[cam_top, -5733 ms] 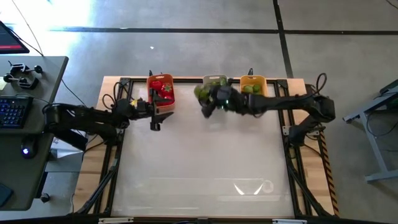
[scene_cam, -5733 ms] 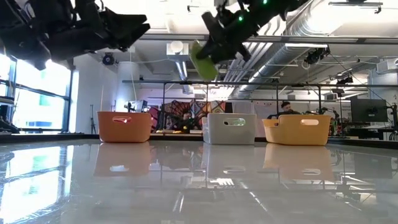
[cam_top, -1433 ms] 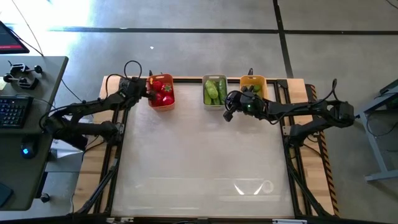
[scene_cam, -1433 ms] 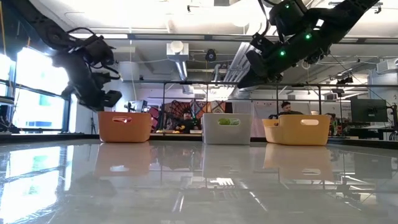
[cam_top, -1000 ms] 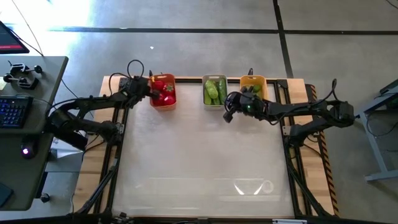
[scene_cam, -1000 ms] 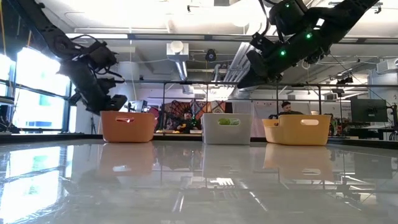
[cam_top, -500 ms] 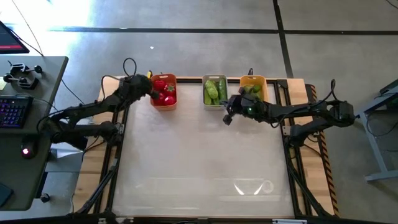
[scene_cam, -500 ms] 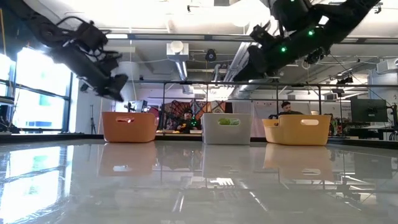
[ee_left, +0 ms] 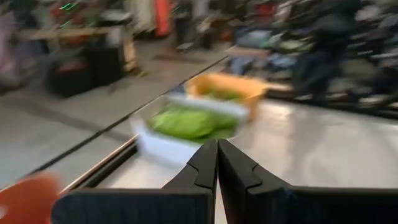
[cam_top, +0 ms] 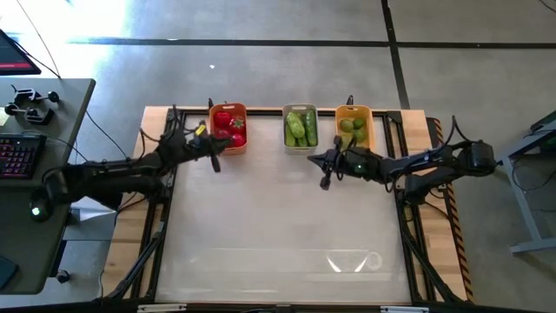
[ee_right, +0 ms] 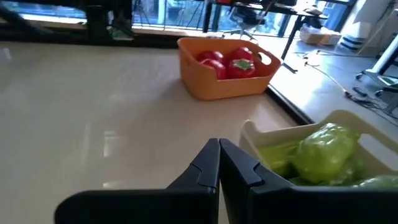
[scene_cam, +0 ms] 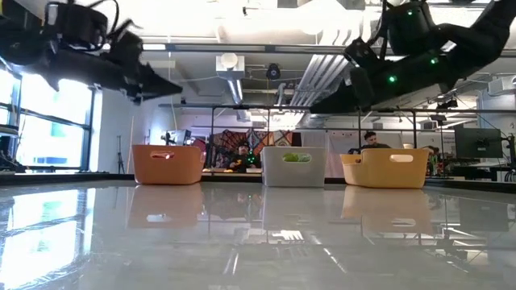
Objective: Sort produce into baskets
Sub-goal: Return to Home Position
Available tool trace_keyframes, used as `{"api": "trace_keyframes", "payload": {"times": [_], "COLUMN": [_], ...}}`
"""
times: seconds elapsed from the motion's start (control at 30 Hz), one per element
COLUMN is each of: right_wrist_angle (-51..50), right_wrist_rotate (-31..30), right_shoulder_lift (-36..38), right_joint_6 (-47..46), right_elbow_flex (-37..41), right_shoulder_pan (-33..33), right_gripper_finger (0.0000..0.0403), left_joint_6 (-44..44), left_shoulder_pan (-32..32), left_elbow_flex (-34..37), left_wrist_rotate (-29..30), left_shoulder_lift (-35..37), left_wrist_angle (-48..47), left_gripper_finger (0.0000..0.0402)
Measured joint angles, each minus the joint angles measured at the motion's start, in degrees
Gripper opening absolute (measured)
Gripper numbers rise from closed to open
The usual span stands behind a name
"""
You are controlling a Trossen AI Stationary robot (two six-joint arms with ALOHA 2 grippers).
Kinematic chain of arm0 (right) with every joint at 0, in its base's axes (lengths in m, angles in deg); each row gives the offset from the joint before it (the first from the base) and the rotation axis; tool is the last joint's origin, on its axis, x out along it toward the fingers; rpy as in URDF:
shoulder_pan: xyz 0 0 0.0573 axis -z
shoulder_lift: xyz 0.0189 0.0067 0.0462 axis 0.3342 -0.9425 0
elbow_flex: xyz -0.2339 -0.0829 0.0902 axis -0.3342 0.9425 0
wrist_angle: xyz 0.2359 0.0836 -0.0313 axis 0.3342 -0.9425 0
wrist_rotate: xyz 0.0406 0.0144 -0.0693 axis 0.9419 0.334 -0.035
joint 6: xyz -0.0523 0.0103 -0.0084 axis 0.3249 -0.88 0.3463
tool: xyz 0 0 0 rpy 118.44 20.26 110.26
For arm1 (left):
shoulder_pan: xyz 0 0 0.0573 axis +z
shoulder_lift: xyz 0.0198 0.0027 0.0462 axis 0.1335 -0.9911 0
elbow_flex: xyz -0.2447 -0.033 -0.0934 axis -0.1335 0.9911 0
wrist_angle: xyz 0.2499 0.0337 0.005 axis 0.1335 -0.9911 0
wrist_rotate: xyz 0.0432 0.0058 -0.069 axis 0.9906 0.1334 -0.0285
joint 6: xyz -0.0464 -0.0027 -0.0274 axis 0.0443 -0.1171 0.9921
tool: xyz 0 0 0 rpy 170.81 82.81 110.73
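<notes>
Three baskets stand in a row at the table's far edge. The orange-red basket holds red tomatoes. The pale grey one holds green cucumbers. The yellow-orange one holds limes. My left gripper is shut and empty, level above the table, just near of the orange-red basket. My right gripper is shut and empty too, hanging over the table near of the gap between the grey and yellow-orange baskets.
The glossy white tabletop stretches open from the baskets to the near edge. A desk with a keyboard stands off the table's left side. In the low view a person sits in the room behind the baskets.
My left gripper has drawn back from over the orange-red basket toward the table's near edge, sunk, and tipped from pointing down to level. My right gripper has slid a little toward the near edge and sunk slightly. Both have closed. The orange-red basket has shifted slightly right; the other baskets have kept still.
</notes>
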Motion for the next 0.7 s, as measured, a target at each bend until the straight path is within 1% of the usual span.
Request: {"api": "trace_keyframes", "payload": {"times": [0.1, 0.3, 0.4, 0.7], "right_wrist_angle": [0.0, -1.3, -2.4, -0.9], "right_wrist_rotate": [1.8, 7.8, 10.6, 10.1], "right_shoulder_lift": [0.5, 5.8, 10.2, 28.2], "right_joint_6": [0.1, 0.4, 0.4, -1.1], "right_elbow_flex": [0.9, 3.4, 5.4, 16.5], "right_shoulder_pan": [-0.4, -0.1, 0.1, 0.1], "right_gripper_finger": [0.0, 0.0, 0.0, 0.0], "left_joint_6": [-0.7, -2.8, -4.3, -4.8], "left_shoulder_pan": [-4.5, -13.0, -16.5, -23.1], "left_elbow_flex": [1.1, 1.1, 1.1, 1.1], "left_wrist_rotate": [-1.0, -0.8, -0.8, -0.6], "left_shoulder_lift": [0.0, -0.1, -0.1, -0.2], "left_wrist_angle": [4.0, 4.9, 5.4, 5.5], "left_gripper_finger": [0.0, 0.0, 0.0, 0.0]}}
